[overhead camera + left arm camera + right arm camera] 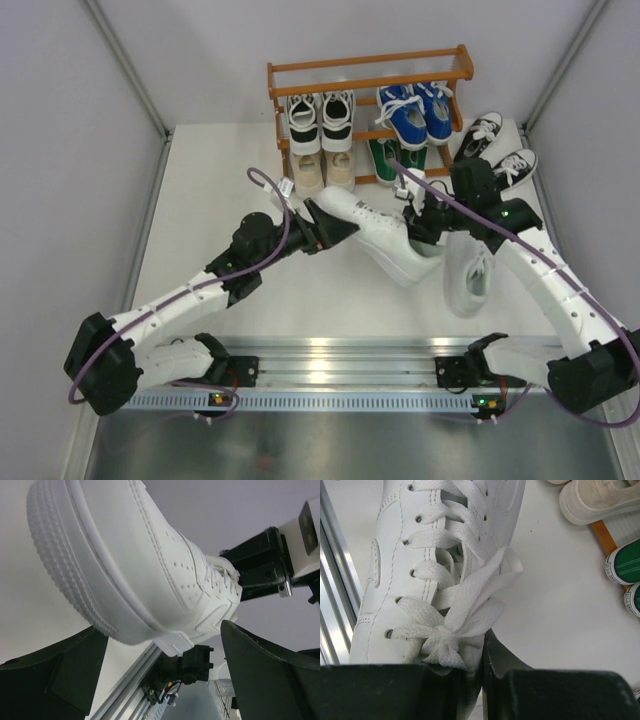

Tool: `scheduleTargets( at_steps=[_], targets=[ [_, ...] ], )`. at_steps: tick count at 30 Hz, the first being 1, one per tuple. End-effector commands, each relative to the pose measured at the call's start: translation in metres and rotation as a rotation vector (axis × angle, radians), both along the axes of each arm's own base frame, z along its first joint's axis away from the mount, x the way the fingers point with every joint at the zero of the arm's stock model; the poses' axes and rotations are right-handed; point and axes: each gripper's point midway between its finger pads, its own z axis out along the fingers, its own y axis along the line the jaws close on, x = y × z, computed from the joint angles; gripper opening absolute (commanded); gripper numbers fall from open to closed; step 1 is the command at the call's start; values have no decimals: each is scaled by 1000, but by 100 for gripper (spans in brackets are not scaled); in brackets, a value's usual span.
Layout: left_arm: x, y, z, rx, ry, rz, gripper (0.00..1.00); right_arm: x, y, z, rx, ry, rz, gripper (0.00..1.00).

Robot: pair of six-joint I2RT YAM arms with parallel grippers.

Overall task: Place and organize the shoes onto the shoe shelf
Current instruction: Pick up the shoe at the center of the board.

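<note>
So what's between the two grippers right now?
The top view shows an all-white sneaker spanning the gap: the right gripper is shut at its laces, and the open left gripper sits at its toe end.

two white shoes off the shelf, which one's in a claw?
The white shoe between the arms: right claw shut on its laces. The other white shoe lies loose on the table.

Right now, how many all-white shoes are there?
2. One shoe is held up in the middle; the other shoe lies on the table beside it. Others may be hidden.
</note>
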Motion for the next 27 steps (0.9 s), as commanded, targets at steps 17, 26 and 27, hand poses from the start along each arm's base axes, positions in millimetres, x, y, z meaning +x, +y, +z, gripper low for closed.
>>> scheduleTargets(
  at_steps=[17, 26, 27],
  targets=[
    [13, -8, 28, 63, -303, -23, 0, -43, 8, 22, 64, -156, 172, 53],
    [-44, 5, 22, 326, -599, -428, 0, -84, 10, 36, 119, -77, 291, 83],
    [-51, 3, 23, 315, -612, -472, 0, -85, 16, 40, 155, -46, 300, 87]
  ],
)
